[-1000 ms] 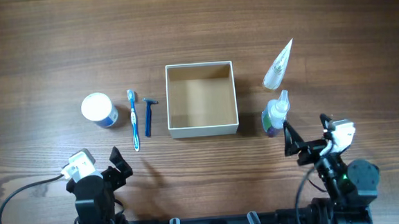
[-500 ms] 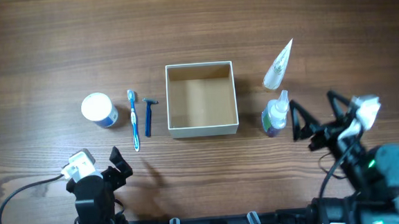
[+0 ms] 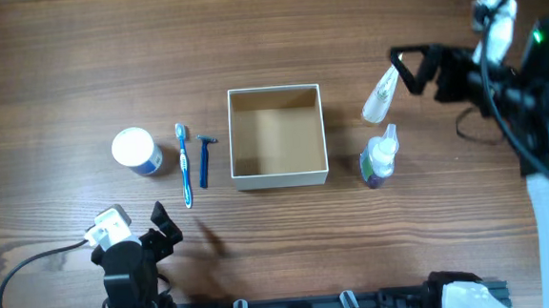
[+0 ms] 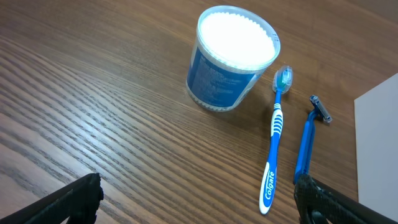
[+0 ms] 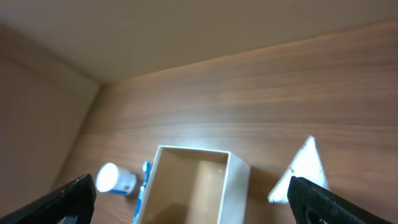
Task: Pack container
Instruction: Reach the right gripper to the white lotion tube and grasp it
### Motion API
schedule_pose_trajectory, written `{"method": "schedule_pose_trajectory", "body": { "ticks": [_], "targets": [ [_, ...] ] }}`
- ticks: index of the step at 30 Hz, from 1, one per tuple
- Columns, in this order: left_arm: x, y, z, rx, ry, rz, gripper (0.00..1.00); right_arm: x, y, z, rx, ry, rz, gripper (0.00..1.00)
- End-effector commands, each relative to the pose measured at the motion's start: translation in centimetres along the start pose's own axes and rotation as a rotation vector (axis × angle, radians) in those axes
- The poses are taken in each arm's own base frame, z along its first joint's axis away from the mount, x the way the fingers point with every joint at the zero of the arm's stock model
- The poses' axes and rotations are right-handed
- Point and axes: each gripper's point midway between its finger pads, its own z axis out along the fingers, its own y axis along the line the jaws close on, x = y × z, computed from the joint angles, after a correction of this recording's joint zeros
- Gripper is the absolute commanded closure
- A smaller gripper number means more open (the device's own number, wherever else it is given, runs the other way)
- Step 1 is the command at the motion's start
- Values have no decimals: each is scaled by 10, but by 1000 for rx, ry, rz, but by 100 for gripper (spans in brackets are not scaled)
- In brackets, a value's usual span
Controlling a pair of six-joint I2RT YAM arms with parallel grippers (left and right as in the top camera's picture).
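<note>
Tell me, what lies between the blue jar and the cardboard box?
A toothbrush and a blue razor, side by side, clearest in the overhead view.

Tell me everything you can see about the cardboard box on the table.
The box is square and shallow with an open top, white outer walls and rim, and a plain brown cardboard inside. It is empty and sits flat on the wooden table, near the middle. Only the table touches it: the razor on one side and the bottle on the other are apart from it.

Table (image 3: 78,61) wood-grain, matt; container (image 3: 280,178) cardboard, matt; toothbrush (image 4: 273,152) glossy plastic; tube (image 3: 383,90) perhaps soft plastic.
</note>
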Motion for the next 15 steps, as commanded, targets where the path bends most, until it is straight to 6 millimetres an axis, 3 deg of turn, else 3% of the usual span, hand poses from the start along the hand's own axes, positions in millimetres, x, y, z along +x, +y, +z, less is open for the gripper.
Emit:
{"method": "schedule_pose_trajectory", "body": {
  "ticks": [1, 9, 15],
  "targets": [
    [2, 1, 1, -3, 1, 6, 0, -4, -12, 20, 49, 27, 103, 1],
    [2, 1, 1, -3, 1, 6, 0, 32, -56, 47, 546, 158, 140, 0],
    [2, 1, 1, -3, 0, 6, 0, 56, -93, 56, 779, 207, 212, 0]
  ]
}}
